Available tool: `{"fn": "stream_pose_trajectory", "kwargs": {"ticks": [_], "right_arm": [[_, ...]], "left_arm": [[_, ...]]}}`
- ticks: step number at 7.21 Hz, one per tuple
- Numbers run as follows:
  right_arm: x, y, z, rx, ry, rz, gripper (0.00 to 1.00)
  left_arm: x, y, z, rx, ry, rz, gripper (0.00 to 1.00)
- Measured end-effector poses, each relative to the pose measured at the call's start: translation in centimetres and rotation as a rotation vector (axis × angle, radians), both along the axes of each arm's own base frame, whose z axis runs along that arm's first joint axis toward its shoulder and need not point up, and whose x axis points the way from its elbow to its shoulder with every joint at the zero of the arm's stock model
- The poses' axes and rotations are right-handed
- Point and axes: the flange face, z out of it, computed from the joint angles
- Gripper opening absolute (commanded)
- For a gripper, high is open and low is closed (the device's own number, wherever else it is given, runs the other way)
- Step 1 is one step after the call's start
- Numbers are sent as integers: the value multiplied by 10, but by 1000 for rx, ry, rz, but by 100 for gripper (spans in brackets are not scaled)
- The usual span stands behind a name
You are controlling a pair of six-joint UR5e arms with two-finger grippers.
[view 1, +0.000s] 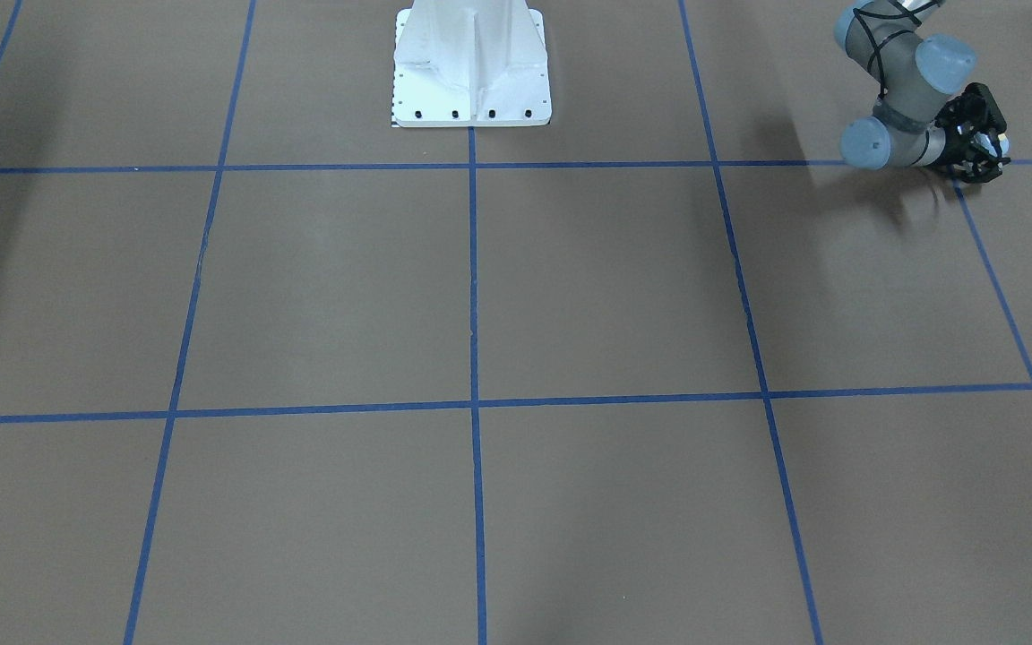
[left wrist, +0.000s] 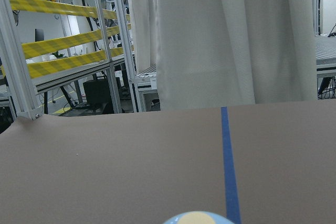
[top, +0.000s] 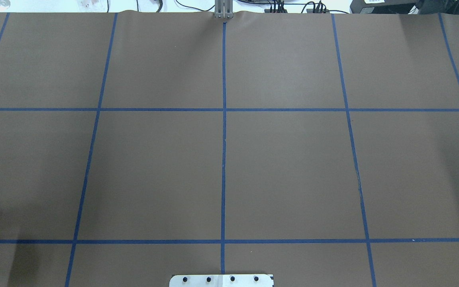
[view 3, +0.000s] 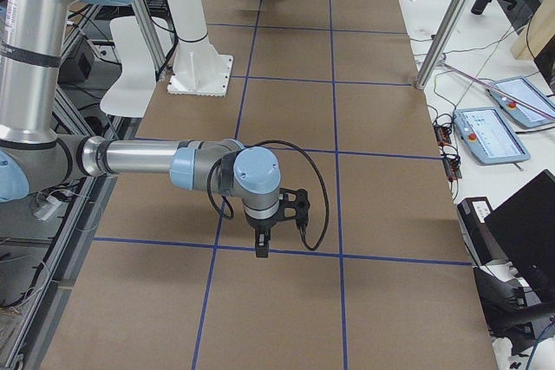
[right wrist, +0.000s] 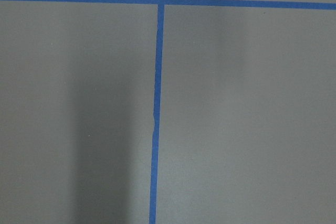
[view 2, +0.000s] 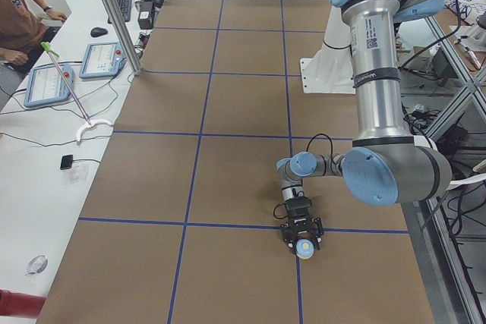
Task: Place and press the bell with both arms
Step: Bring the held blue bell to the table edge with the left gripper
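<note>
The light-blue bell with its cream button sits between the fingers of my left gripper, which is still open around it low over the table near the robot's left end. The same gripper and bell show at the top right of the front-facing view. The bell's top peeks in at the bottom edge of the left wrist view. My right gripper points down high above a blue tape line. It shows only in the exterior right view, and it is open.
The brown table carries a grid of blue tape lines. The white pedestal stands at the robot's side in the middle. A side bench with tablets, a metal post and an operator lies beyond the table's far edge.
</note>
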Motion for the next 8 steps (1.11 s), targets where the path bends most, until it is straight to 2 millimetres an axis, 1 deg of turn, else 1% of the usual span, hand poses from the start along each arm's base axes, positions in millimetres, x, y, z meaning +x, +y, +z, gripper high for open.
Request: {"fn": "stream_pose_trajectory", "kwargs": {"ticks": [1,2,3,4,6,7,8], "right_arm": [[0,0,-2,3,0,0,100],[0,0,-3,7,0,0,100],[0,0,-4,7,0,0,100],[0,1,-3,5,-1,0,100],[0,2,-3,4,-2,0,100],[0,1,-3,3,-3,1,100],[0,1,-3,4,-2,1,100]], "left_arm": [[0,5,1,4,-7,1,0],[-4,8,3,6,-14,2,0],[-15,11,4,4,-21,8,0],[-32,17,-3,-2,-15,22,0],[-78,29,-43,-28,34,87,0],[-93,32,-61,-59,66,149,0],[-101,31,-72,-93,97,213,0]]}}
